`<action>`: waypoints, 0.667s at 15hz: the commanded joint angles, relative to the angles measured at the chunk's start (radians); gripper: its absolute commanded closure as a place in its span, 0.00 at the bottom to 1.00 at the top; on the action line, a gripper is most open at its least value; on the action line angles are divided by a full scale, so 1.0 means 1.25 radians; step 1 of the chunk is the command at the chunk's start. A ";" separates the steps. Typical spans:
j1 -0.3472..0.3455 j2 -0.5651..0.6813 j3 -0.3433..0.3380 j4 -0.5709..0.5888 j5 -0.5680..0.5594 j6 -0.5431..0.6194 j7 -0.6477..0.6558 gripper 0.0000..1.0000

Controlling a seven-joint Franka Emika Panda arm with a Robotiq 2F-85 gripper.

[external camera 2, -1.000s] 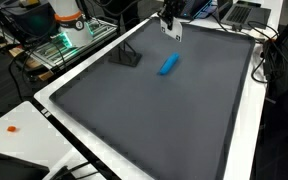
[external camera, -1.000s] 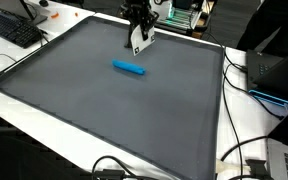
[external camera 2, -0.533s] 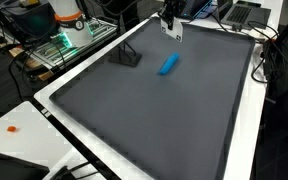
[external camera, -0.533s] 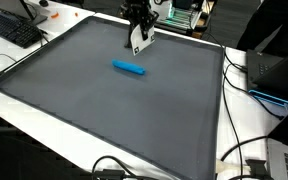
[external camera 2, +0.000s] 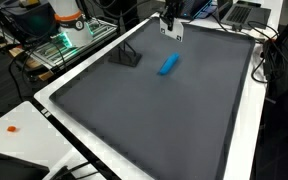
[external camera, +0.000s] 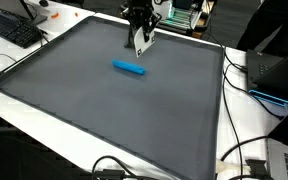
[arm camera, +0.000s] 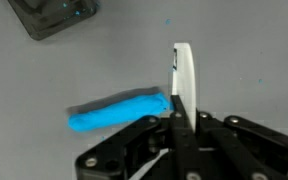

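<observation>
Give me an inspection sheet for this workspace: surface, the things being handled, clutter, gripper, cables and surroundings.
Surface: dark grey mat lying flat on a white table.
Job's things: white flat piece standing upright between the fingers; blue cylinder lying on the mat, apart from the gripper.
Clutter: small dark object on the mat; tiny orange item on the table.
Gripper: gripper raised over the mat, shut on the white flat piece.
Cables: black cables on the table beside the mat.
Surroundings: keyboard beyond the mat's corner.
</observation>
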 commanded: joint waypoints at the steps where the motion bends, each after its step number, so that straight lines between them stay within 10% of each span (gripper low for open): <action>1: 0.009 0.039 0.002 0.018 -0.028 0.012 -0.054 0.99; 10: 0.024 0.142 -0.006 0.068 -0.105 0.075 -0.070 0.99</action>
